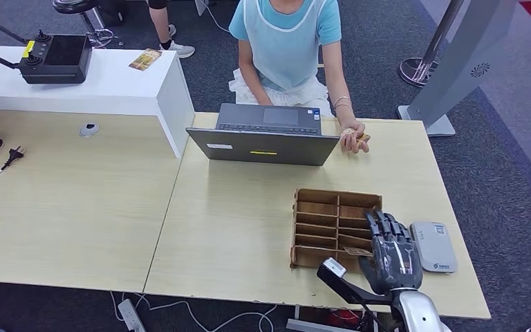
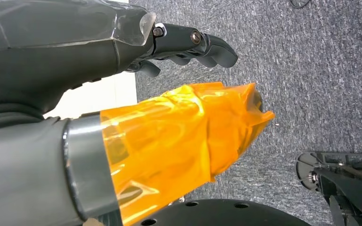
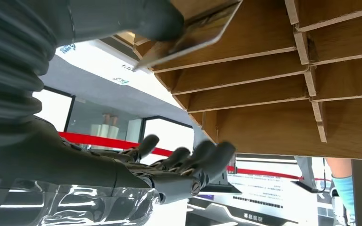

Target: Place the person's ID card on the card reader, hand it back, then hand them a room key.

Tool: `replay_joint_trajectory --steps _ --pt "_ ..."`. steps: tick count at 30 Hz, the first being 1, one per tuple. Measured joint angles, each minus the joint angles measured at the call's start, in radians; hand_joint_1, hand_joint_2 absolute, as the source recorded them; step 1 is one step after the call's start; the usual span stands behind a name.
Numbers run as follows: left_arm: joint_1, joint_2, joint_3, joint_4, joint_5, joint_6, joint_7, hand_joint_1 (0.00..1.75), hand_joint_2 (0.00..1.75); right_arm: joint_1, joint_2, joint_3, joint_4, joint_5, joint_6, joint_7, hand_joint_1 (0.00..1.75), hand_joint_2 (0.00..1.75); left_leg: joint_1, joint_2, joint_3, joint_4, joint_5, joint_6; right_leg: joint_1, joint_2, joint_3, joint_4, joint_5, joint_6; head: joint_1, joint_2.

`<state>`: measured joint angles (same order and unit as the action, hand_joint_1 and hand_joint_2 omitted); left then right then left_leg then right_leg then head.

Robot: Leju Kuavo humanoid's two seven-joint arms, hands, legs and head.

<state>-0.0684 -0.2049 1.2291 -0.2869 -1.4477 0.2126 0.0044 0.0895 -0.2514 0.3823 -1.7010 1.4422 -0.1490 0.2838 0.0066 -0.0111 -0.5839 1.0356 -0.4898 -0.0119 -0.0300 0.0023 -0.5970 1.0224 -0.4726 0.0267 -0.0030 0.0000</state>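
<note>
My right hand (image 1: 391,253) hovers over the right side of the wooden card rack (image 1: 318,228), palm down. A room key card (image 1: 357,251) stands in a near slot beside the hand. In the right wrist view my thumb (image 3: 122,19) touches that card (image 3: 193,33) at the rack (image 3: 264,89), while the fingers (image 3: 184,162) stay apart from it. The grey card reader (image 1: 434,246) lies just right of the hand. Across the table, the person's hand (image 1: 352,136) holds a small card. My left hand (image 2: 122,70) hangs over the carpet, holding nothing.
An open laptop (image 1: 269,135) stands between the person and the rack. A white counter (image 1: 110,86) with a black controller (image 1: 55,59) lies at the far left. The table edge (image 1: 318,301) is close below my right hand.
</note>
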Motion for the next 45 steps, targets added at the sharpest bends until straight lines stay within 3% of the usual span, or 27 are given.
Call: replay_joint_trajectory --steps 5,10,45 --pt "0.000 0.000 0.000 0.000 0.000 0.000 0.000 0.00 0.00 0.000 0.000 0.004 -0.001 0.000 -0.002 -0.001 1.50 1.75 0.000 0.000 0.000 0.000 0.000 0.000 0.000 0.000 0.000 0.000 0.000 0.000 0.000 0.000" --pt "0.001 0.000 -0.004 0.000 -0.008 0.003 0.000 0.00 0.00 0.000 0.000 0.008 -0.001 0.000 -0.001 -0.002 1.71 1.75 0.000 0.000 0.000 0.000 0.000 0.000 0.000 0.000 0.000 0.000 0.000 0.000 0.000 0.000" --pt "0.002 0.010 -0.008 0.001 -0.008 0.004 -0.002 0.00 0.00 0.007 -0.002 -0.008 -0.052 -0.043 -0.030 -0.017 1.75 1.75 0.000 0.000 0.000 0.000 0.000 0.000 0.000 0.000 0.000 0.000 0.000 0.000 0.000 0.000"
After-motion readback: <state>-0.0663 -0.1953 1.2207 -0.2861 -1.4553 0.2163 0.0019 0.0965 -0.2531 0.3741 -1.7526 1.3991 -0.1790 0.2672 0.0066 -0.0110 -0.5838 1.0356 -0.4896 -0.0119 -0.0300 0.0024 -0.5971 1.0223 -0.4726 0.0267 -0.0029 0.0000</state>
